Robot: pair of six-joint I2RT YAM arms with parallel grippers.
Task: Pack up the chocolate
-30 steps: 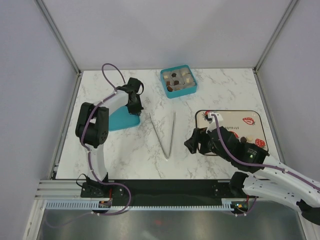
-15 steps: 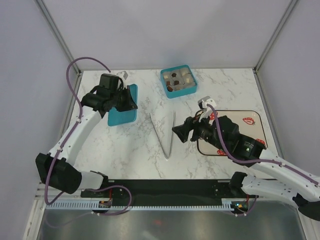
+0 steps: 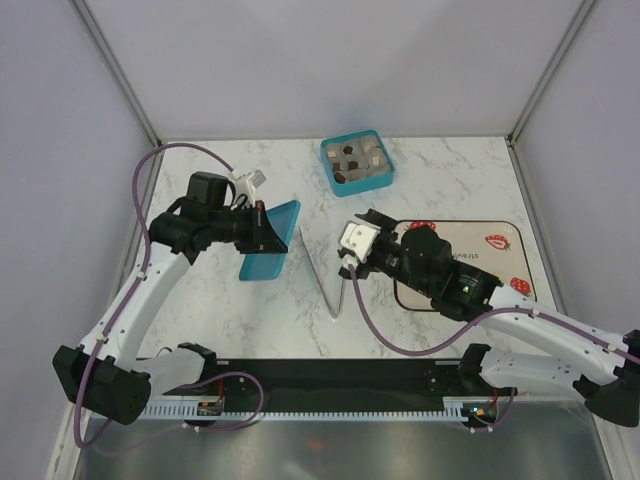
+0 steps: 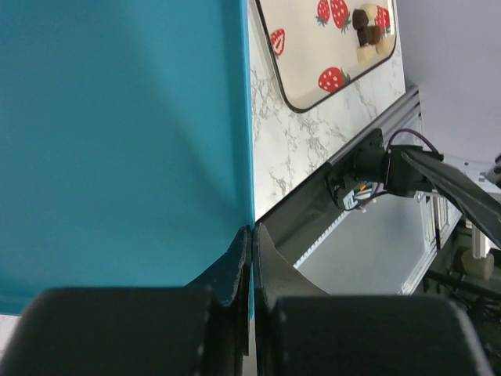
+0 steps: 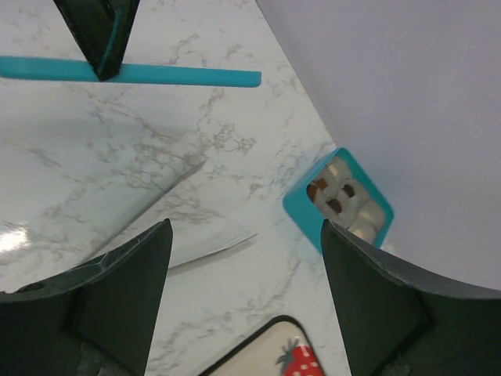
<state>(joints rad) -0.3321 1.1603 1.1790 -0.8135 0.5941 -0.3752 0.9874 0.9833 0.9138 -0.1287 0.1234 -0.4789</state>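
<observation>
Several pieces of chocolate [image 3: 356, 160] sit in the grey compartments of the teal box [image 3: 331, 160] at the back of the table; the right wrist view shows the chocolate [image 5: 338, 197] in the box [image 5: 305, 204] too. More chocolate [image 4: 366, 30] lies on the strawberry-print tray [image 4: 313, 47]. My left gripper [image 3: 258, 226] is shut on the edge of the flat teal lid [image 3: 272, 243], holding it tilted above the table. In the left wrist view the lid [image 4: 117, 141] fills the left side. My right gripper [image 3: 346, 246] hovers open and empty left of the tray [image 3: 500, 262].
Metal tongs [image 3: 318, 272] lie in a V on the marble between the arms, just under the right gripper. The right arm covers part of the tray. In the right wrist view the lid [image 5: 180, 75] shows edge-on at the top.
The left arm lifted the teal lid off the table and tilted it. The right arm moved left off the tray to above the tongs, jaws wider.
</observation>
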